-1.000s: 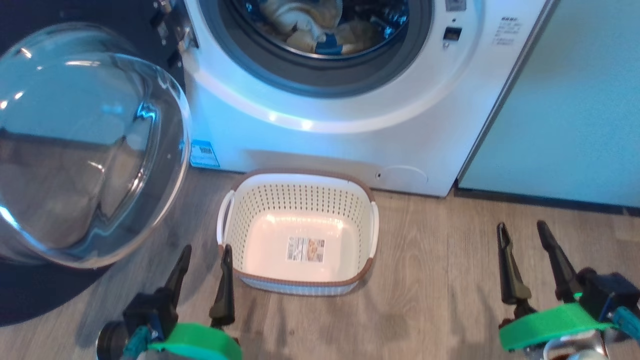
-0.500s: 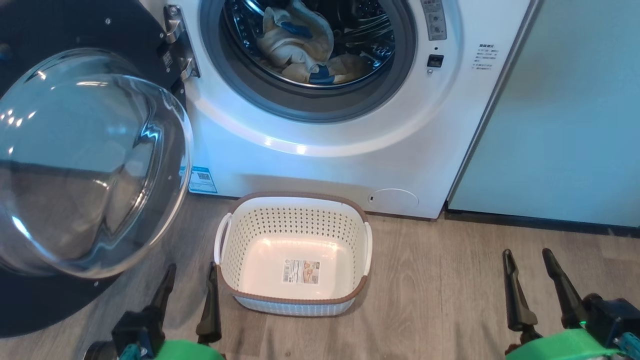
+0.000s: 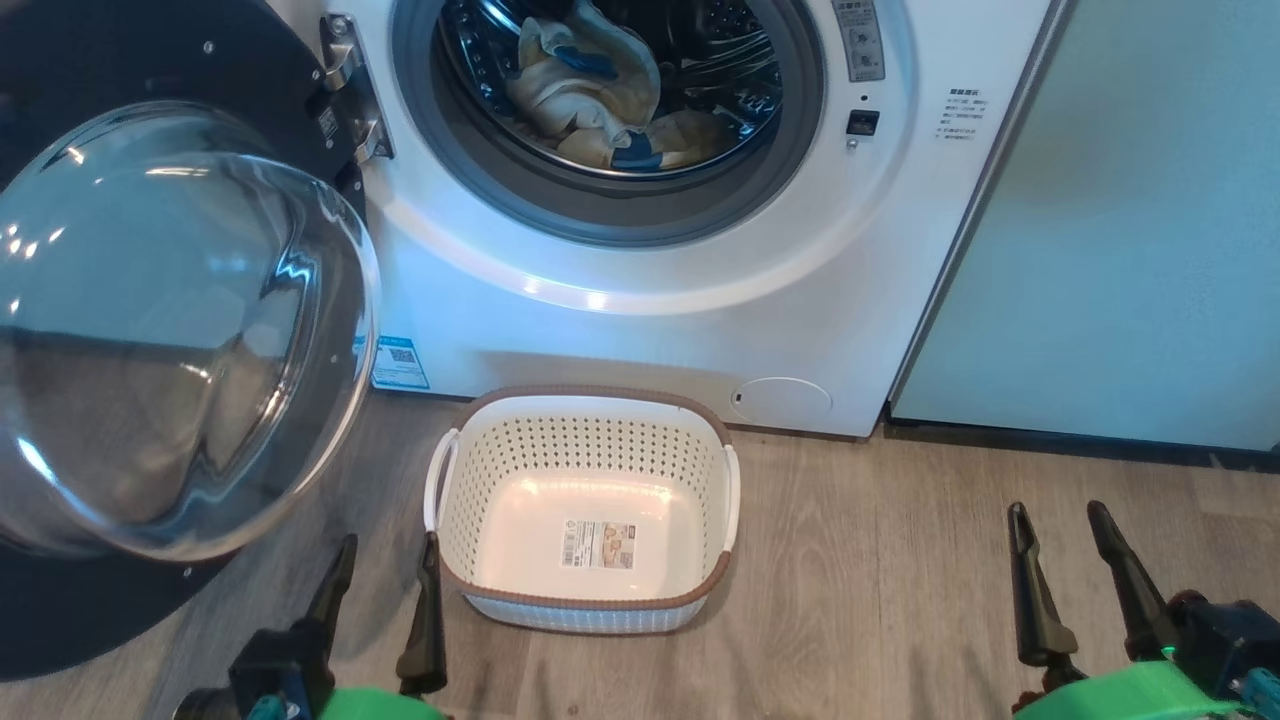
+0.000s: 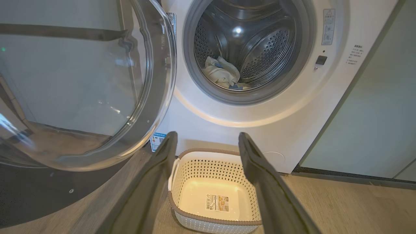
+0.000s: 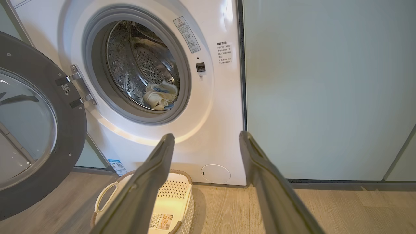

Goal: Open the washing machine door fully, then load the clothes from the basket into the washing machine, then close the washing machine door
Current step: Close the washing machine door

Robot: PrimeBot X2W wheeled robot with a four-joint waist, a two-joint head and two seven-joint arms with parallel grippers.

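View tipped up; washing machine door (image 3: 180, 330) cropped at left; both jaws spread.

There is one washer (image 3: 640, 330), with one door (image 3: 180, 330), one grey gasket (image 3: 620, 215), one blue sticker (image 3: 398, 362) and one round hatch (image 3: 782, 399). There is one basket (image 3: 590, 395), with two white handles (image 3: 437, 478) and one label (image 3: 597, 545) inside. One bundle of clothes (image 3: 590, 90), in one drum (image 3: 740, 60). Two hands, one left hand (image 3: 390, 537) and one right hand (image 3: 1056, 507), each with two dark fingers (image 3: 1030, 590).

The grey wood-grain floor (image 3: 880, 600) carries the basket (image 3: 590, 450) (a label (image 3: 597, 545) on its bottom) just before the washing machine (image 3: 600, 340), beside a pale cabinet (image 3: 1120, 250).
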